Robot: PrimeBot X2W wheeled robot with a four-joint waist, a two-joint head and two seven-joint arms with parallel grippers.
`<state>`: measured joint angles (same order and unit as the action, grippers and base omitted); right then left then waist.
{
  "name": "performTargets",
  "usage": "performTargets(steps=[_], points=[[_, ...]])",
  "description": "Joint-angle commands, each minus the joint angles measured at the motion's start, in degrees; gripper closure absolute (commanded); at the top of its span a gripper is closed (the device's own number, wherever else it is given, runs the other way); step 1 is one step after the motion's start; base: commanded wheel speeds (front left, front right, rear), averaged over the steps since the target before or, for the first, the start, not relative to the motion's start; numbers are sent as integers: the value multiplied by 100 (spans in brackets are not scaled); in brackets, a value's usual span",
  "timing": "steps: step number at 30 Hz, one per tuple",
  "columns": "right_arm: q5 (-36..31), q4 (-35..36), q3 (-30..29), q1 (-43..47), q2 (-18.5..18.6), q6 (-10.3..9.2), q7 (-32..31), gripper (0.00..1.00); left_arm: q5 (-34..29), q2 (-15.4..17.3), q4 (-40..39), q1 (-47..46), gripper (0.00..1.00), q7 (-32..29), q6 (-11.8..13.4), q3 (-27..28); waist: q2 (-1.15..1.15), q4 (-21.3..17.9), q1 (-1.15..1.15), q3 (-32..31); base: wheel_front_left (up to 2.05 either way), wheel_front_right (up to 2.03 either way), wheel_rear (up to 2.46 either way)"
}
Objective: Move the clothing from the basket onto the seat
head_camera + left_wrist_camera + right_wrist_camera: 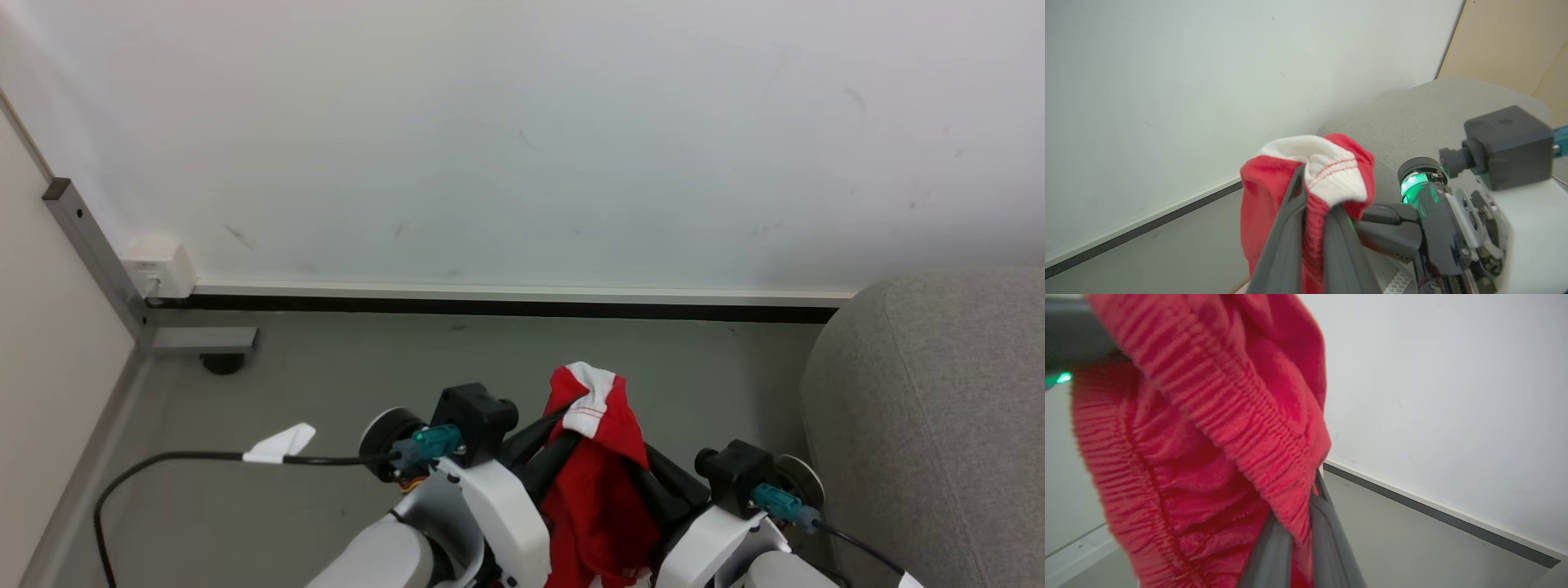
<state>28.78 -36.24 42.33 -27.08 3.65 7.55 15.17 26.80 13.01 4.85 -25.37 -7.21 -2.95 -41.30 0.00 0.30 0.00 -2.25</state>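
A bright red garment (600,482) with white striped trim hangs bunched between my two arms, held up above the grey floor. My left gripper (1310,196) is shut on its red fabric just under the white cuff (1327,171). My right gripper (1306,506) is shut on a ribbed red fold (1208,428) that drapes over its fingers. The grey sofa (939,425) with its rounded arm stands to the right of the grippers; the left wrist view shows the sofa (1412,118) behind the garment. The basket is almost out of view.
A white wall (522,139) with a dark skirting strip runs across ahead. At the left stand a grey metal frame leg (98,253), a white wall socket (159,265) and a black cable (163,461) with a white tag over the floor.
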Motion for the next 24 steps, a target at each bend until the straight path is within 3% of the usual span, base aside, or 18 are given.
performTargets(steps=[1, 2, 3, 4, 14, 24], points=[[68, -6, -60, 58, 1, -12, -3, 100, -3, 46, 14, 51, 98, 76, 33, 34, 0, 1, 0, 13, 0, 0, 0], [78, 15, -150, 47, 0, -12, -3, 100, -26, 64, 46, 81, 72, 141, 51, 50, 0, -2, 0, 22, 0, 0, 0], [70, 31, -235, 33, 3, -12, -3, 100, -43, 79, 84, 120, 28, 212, 81, 71, 0, -7, 0, 30, 0, 0, 0], [58, 48, -318, 25, 3, -12, -3, 100, -49, 97, 136, 158, 0, 280, 107, 94, 0, -13, 0, 37, 0, 0, 0], [-221, 285, -1126, -72, 206, -12, -2, 100, -269, 250, 623, 543, 0, 1087, 5, -86, 0, -143, 0, 114, 0, 0, 0], [-344, 591, -1603, 54, 392, -12, -3, 100, -336, 107, 1262, 772, 0, 1966, -98, -261, 0, -472, 0, 160, 0, 0, 0]])
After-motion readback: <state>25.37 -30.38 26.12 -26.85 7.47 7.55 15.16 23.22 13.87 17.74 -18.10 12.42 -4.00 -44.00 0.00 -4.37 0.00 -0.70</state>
